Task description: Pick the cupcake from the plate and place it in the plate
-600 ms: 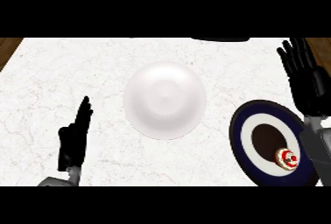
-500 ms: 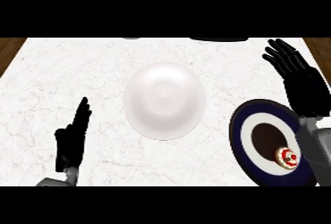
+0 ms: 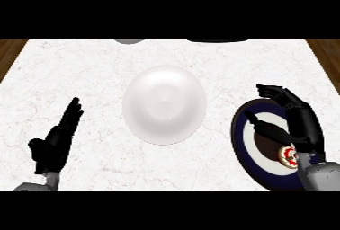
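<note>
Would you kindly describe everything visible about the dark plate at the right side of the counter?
The dark plate is round, with a navy rim, a white ring inside it and a dark brown centre. It lies flat on the white marbled counter, near its right edge, apart from the white plate. A cupcake sits right of its centre, toward the near side. The right hand hovers over it, partly hiding it.

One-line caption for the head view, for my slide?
Right hand over dark plate holding cupcake; white plate centre.

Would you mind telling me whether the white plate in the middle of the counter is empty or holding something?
Empty. The white plate shows only bare surface; the cupcake sits on the dark blue plate.
</note>
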`<control>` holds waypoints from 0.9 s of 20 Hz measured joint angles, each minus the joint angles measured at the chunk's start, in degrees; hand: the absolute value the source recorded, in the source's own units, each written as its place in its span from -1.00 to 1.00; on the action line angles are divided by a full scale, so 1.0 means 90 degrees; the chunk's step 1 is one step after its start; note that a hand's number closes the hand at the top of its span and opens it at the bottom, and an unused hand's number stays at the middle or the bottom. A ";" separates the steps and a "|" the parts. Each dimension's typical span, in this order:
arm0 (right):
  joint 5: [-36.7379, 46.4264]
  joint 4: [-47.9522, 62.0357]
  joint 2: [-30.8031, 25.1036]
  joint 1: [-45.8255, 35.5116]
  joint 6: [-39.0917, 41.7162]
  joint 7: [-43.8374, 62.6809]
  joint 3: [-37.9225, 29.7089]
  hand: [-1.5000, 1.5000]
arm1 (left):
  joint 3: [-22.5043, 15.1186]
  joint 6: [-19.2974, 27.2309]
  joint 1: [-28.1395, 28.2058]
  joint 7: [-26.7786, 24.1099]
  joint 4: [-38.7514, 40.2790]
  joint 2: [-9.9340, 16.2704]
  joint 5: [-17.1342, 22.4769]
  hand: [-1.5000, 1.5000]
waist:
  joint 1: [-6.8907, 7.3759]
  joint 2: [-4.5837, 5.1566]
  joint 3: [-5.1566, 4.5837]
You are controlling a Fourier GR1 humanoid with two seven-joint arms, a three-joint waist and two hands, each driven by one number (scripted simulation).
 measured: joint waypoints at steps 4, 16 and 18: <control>0.0487 -0.0445 0.0308 0.1149 -0.0466 -0.1042 0.0218 -1.00 | 0.0170 -0.0409 -0.0014 -0.0327 0.0298 0.0050 0.0146 0.00 | 0.0007 0.0007 0.0027; 0.1727 -0.2370 -0.0748 0.3536 -0.1151 -0.0498 -0.0268 -1.00 | 0.0456 -0.0849 -0.0105 -0.0699 0.0706 0.0041 0.0117 0.00 | 0.0044 0.0013 0.0030; 0.2002 -0.2512 -0.1110 0.3697 -0.1016 0.0015 -0.0306 -1.00 | 0.0456 -0.0862 -0.0129 -0.0647 0.0672 0.0029 0.0113 0.00 | 0.0064 0.0017 0.0027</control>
